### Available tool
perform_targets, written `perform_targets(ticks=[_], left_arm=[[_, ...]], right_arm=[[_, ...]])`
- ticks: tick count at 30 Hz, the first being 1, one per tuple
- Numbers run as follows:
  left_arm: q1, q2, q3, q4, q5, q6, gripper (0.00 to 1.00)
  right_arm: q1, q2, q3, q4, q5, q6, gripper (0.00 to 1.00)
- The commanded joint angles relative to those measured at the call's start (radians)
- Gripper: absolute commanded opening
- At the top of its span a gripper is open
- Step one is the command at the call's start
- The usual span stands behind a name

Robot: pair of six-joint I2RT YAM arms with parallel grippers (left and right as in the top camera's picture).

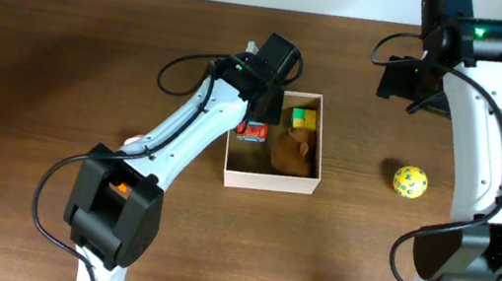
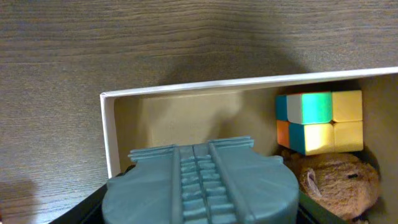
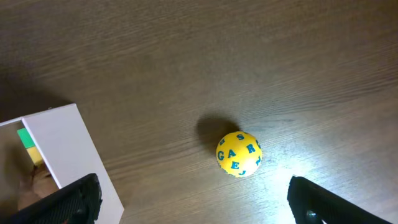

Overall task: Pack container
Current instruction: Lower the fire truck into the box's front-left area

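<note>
The container (image 1: 270, 181) is set in the middle of the table (image 1: 45, 50). 1 cube (image 1: 303, 118) of many colours is seen inside it, by the far right corner, and 1 brown fluffy toy (image 1: 294, 152) is laid just beside the cube. The left gripper (image 1: 254, 121) is held over the left part of the container and is closed on a grey-blue ridged toy (image 2: 199, 180). The right gripper (image 3: 193, 199) is spread wide, with nothing in it. 1 yellow ball (image 1: 409, 181) with blue letters is seen on the table, right of the container and apart from it.
</note>
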State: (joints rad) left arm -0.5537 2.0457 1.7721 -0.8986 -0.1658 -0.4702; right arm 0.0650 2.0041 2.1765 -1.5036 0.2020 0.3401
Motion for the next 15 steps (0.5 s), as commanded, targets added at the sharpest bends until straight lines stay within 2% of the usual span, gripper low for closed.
perform_targets(ticks=[1, 15], left_arm=[[0.000, 0.002, -0.006, 0.005, -0.011, -0.033, 0.23], [0.000, 0.066, -0.036, 0.010, -0.007, -0.056, 0.23]], right_arm=[[0.000, -0.016, 0.015, 0.000, 0.016, 0.005, 0.99], [0.000, -0.016, 0.015, 0.000, 0.016, 0.005, 0.99]])
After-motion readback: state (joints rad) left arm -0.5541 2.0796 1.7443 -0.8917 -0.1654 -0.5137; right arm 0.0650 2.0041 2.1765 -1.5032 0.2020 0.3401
